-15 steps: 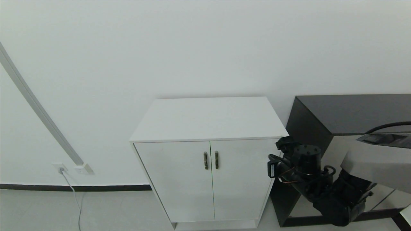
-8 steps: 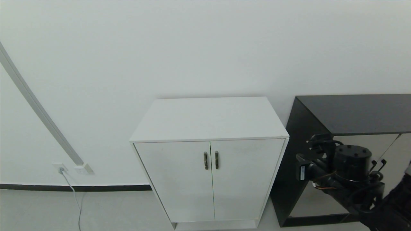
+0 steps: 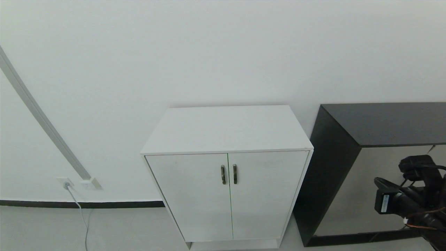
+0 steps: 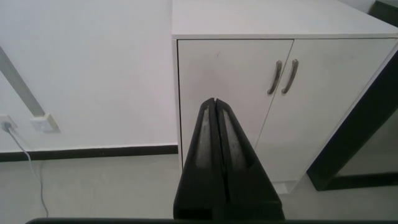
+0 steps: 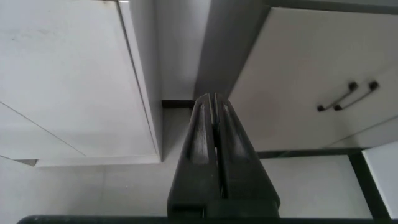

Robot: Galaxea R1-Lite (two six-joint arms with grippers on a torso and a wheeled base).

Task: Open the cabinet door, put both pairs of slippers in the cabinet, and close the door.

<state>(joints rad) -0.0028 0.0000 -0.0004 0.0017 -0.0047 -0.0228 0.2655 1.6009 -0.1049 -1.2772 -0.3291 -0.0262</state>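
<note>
- Black left gripper [image 4: 214, 102]: the two flat fingers are pressed together along their whole length and hold nothing. The tips point toward the left door [image 4: 230, 74] of the white cabinet [image 4: 273, 17] and stay apart from it.
- Black right gripper [image 5: 214, 98]: its fingers are likewise closed flat against each other, empty and touching no surface. The right arm [image 3: 400, 204] sits at the lower right of the head view, in front of the plain grey doors of the black cabinet [image 3: 379, 122].
- White cabinet: it stands at the centre of the head view, on the floor [image 3: 115, 226] and against the wall [image 3: 209, 52]. The left door and the right door [image 3: 264, 191] are both closed and meet at a centre seam. Two dark vertical handles [image 3: 223, 174] sit side by side, one on each side of the seam.
- Black cabinet: it stands just beside the white cabinet, at the right of the frame.
- Floor: pale grey, seen at the lower left.
- Wall: plain white, with a black skirting strip [image 3: 80, 204] along its base.
- Socket [image 3: 64, 182]: at the lower left, with a grey cable [image 3: 82, 216] hanging down to the floor.
- Conduit [image 3: 41, 118]: a pale strip running diagonally from the upper left edge down to beside the socket.
</note>
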